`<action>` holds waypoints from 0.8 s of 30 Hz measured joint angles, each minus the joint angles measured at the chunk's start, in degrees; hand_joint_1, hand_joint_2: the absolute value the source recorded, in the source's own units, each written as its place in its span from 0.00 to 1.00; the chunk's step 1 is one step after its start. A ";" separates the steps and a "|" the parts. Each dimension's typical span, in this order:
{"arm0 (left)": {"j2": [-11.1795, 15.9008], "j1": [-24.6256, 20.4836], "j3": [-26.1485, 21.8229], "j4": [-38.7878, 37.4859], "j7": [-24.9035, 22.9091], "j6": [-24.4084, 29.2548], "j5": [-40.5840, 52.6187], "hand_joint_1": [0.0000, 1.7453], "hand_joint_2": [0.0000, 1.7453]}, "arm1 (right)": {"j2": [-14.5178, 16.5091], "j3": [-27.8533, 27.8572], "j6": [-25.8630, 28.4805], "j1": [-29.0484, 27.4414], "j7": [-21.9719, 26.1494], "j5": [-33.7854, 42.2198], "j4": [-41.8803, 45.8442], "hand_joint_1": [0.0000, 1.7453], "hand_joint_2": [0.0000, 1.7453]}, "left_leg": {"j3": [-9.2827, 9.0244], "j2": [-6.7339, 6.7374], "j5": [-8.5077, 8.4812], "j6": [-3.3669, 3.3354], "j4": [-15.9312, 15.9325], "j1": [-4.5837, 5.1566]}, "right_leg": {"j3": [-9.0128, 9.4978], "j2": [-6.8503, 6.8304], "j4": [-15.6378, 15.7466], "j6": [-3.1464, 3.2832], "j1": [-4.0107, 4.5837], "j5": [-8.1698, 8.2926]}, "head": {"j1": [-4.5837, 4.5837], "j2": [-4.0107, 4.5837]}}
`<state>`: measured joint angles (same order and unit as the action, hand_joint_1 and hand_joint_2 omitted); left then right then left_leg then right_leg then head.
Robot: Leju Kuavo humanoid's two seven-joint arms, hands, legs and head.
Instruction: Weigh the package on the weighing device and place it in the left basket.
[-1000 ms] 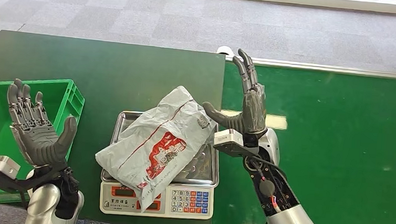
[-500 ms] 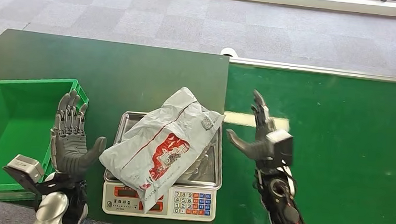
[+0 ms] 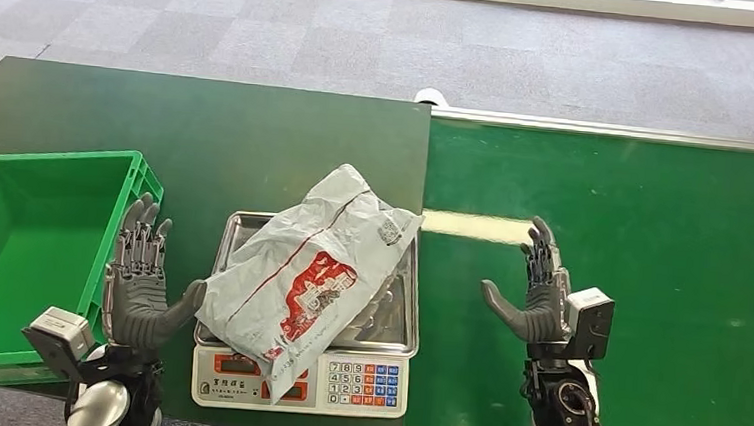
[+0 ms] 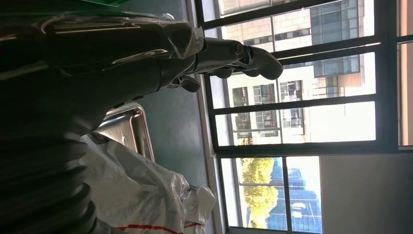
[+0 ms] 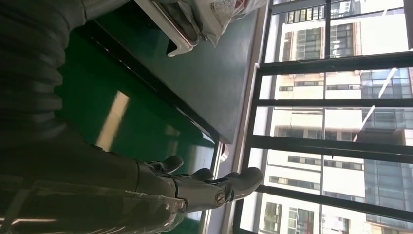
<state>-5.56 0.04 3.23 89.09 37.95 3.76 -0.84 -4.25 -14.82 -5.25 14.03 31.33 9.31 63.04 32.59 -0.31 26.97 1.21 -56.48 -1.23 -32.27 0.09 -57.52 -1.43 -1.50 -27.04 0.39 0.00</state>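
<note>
the right hand (image 3: 539, 303) has pulled back from the package (image 3: 304, 273) over the last second and now hangs released, fingers spread, over the green conveyor belt (image 3: 650, 272), well apart from the scale. the left hand (image 3: 143, 282) has swung in from beside the green basket (image 3: 10, 238) and now stands fingers apart and holding nothing just beside the package's near edge, thumb close to the plastic; whether it touches, i cannot tell. the grey mailer package lies across the steel pan of the weighing scale (image 3: 302, 368), overhanging the front and covering part of the display. so the weighing step looks done, and the handover to the left hand seems to be starting; the basket waits at the bench's left side.
</note>
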 joint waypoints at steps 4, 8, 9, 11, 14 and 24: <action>0.14 0.00 0.16 -0.31 -0.04 0.02 0.08 0.00 1.00 | -0.18 0.02 0.00 -0.01 -0.01 0.13 0.01 0.00 1.00 | 0.00 -0.01 0.00 0.00 0.00 0.01 | 0.00 0.00 0.00 0.00 -0.01 0.00 | 0.00 0.00; 0.24 0.00 0.49 -0.37 -0.29 -0.01 0.55 0.00 1.00 | -0.35 0.04 0.08 -0.22 -0.01 0.17 0.28 0.00 1.00 | 0.00 -0.01 0.00 0.00 0.00 0.01 | -0.02 0.00 0.00 0.00 -0.01 0.00 | 0.00 0.00; 0.26 0.00 0.61 -0.37 -0.45 -0.12 0.83 0.00 1.00 | -0.42 0.05 0.13 -0.33 -0.01 0.13 0.46 0.00 1.00 | 0.00 0.00 0.01 0.00 0.00 0.01 | -0.02 0.00 0.00 0.00 -0.01 0.00 | 0.00 0.00; 0.31 -0.01 0.90 -0.38 -0.84 -0.75 1.49 0.00 1.00 | -0.55 0.10 0.22 -0.55 -0.01 -0.08 0.84 0.00 1.00 | 0.00 0.00 0.01 0.00 0.00 0.01 | -0.02 0.00 0.00 0.00 -0.01 0.00 | 0.01 0.00; 0.42 -0.01 1.59 -0.40 -1.16 -1.90 2.38 0.00 1.00 | -0.77 0.19 0.26 -0.80 -0.01 -0.48 1.21 0.00 1.00 | 0.00 0.00 0.00 0.00 0.00 0.01 | -0.01 0.00 0.00 0.00 -0.01 0.00 | 0.01 0.00; 1.01 -0.02 3.71 -0.81 -1.12 -3.75 5.18 0.00 1.00 | -1.09 0.39 0.22 -2.37 -0.14 -2.33 2.85 0.00 1.00 | 0.00 -0.01 0.01 0.00 0.00 0.01 | -0.02 0.00 0.00 0.00 -0.01 0.00 | 0.01 0.00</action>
<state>-4.55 0.02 6.94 88.27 36.83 0.01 4.34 -5.33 -14.43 -5.02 11.66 31.19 6.98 65.88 32.58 -0.32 26.98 1.21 -56.48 -1.22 -32.28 0.09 -57.52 -1.43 -1.51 -27.04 0.40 0.00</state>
